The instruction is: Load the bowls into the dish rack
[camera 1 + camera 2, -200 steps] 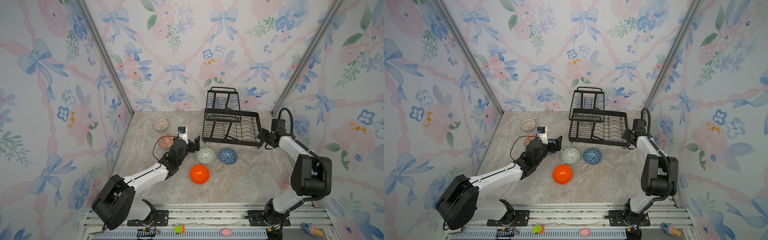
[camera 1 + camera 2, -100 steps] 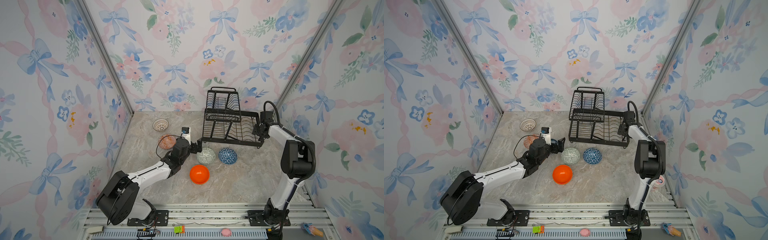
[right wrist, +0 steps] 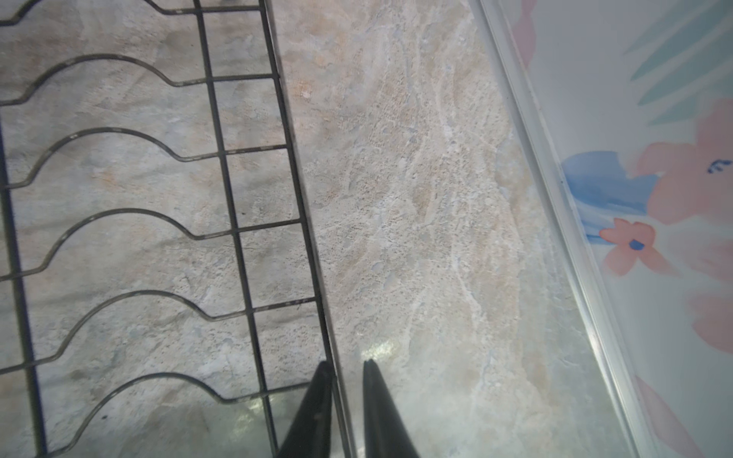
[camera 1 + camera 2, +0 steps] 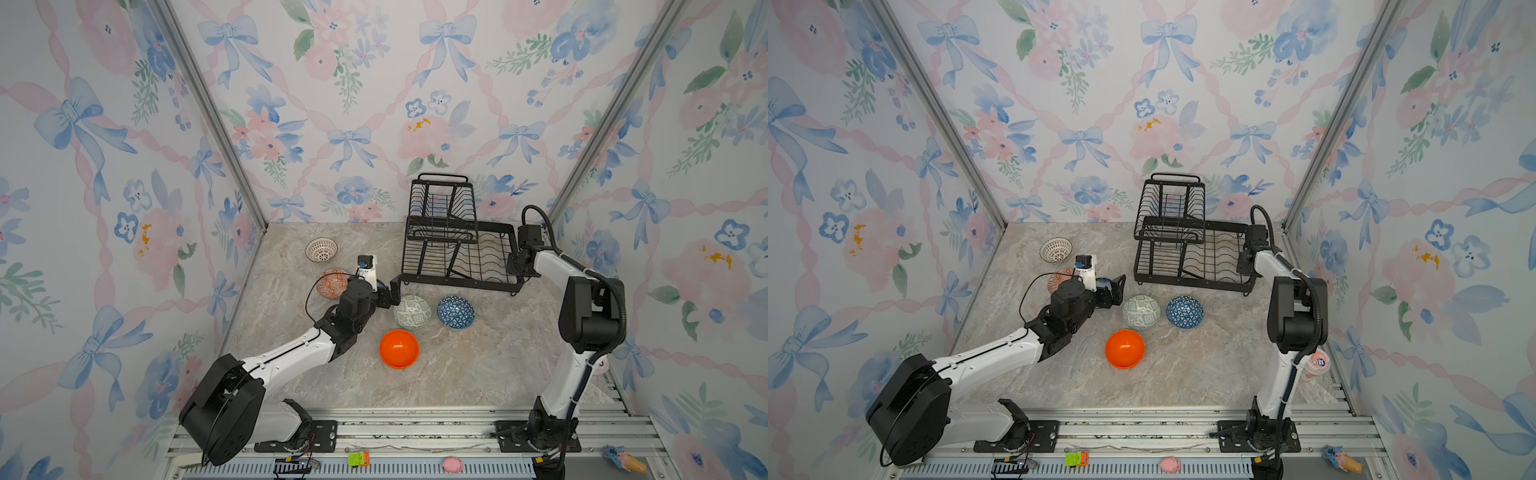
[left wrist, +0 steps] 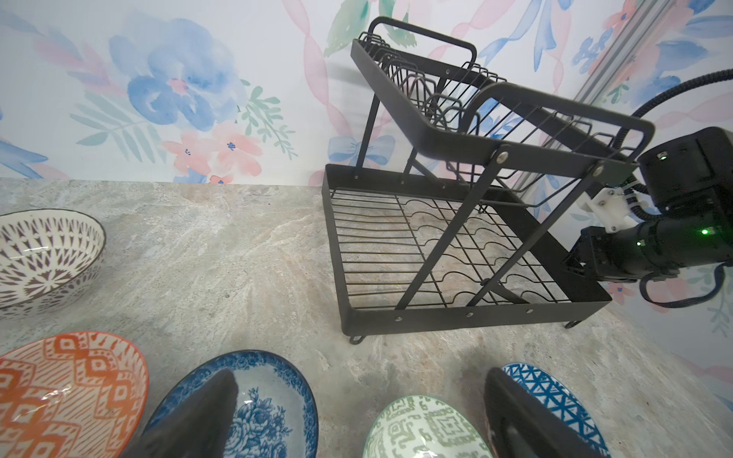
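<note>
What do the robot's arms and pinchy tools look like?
The left arm and right arm are white tubes with chunky black joints. A ribbed black cable runs along the right one. The left tool and right tool each have two pointy black fingers.

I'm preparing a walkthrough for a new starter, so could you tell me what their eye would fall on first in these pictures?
The plain glossy orange bowl stands out, alone at the front of the tabletop. Behind it, the black two-tier dish rack sits empty at the back right, the right gripper's jaws pinching its side rim.
</note>
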You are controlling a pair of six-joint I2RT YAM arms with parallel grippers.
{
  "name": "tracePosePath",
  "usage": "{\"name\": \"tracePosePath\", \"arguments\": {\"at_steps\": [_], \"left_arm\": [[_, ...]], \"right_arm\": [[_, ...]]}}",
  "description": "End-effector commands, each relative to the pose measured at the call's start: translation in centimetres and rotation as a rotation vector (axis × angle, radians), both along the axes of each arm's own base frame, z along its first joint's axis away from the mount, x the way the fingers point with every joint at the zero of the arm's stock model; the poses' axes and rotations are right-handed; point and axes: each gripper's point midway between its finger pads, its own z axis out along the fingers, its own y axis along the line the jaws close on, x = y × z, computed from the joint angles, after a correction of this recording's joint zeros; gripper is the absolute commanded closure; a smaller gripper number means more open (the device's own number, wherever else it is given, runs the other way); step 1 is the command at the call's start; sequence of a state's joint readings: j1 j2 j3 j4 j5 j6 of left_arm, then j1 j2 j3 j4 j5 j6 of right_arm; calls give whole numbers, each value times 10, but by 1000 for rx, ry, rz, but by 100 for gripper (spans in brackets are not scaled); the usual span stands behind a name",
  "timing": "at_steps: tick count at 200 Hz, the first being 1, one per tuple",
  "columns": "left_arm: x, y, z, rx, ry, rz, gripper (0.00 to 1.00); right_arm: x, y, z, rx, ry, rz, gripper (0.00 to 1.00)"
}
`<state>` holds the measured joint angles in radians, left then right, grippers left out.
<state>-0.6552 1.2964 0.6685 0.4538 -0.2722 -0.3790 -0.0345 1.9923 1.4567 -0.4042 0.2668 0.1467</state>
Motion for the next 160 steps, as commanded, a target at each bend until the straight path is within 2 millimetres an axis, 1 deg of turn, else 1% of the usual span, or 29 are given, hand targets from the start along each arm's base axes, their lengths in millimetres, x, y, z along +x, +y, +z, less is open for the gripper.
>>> {"name": "tracePosePath", "arguments": {"at_steps": [1, 19, 38, 54, 73, 111, 130, 145, 160], "left_arm": [[-6, 6, -1, 26, -7, 7, 2], [-8, 8, -1, 32, -12, 11, 2], [-10, 14, 1, 36, -17, 30, 2], [-13, 18, 2, 34, -19, 40, 2], [-16, 24, 0, 32, -20, 53, 2], [-22, 35, -9, 28, -5, 83, 2], [-24, 38, -14, 23, 10, 89, 2], [-26, 42, -16, 21, 18, 95, 2], [-27, 44, -17, 16, 21, 99, 2]], "right_arm": [[4, 36, -13, 43, 31, 105, 85], [3, 44, -14, 34, 39, 139, 86], [3, 55, -14, 13, 45, 182, 89], [3, 64, -14, -11, 53, 210, 90], [1, 79, -14, -14, 57, 244, 90], [-4, 107, -17, -92, 86, 318, 90], [-4, 115, -20, -101, 93, 338, 89], [-3, 118, -20, -108, 96, 351, 89], [-2, 120, -19, -107, 89, 364, 94]]}}
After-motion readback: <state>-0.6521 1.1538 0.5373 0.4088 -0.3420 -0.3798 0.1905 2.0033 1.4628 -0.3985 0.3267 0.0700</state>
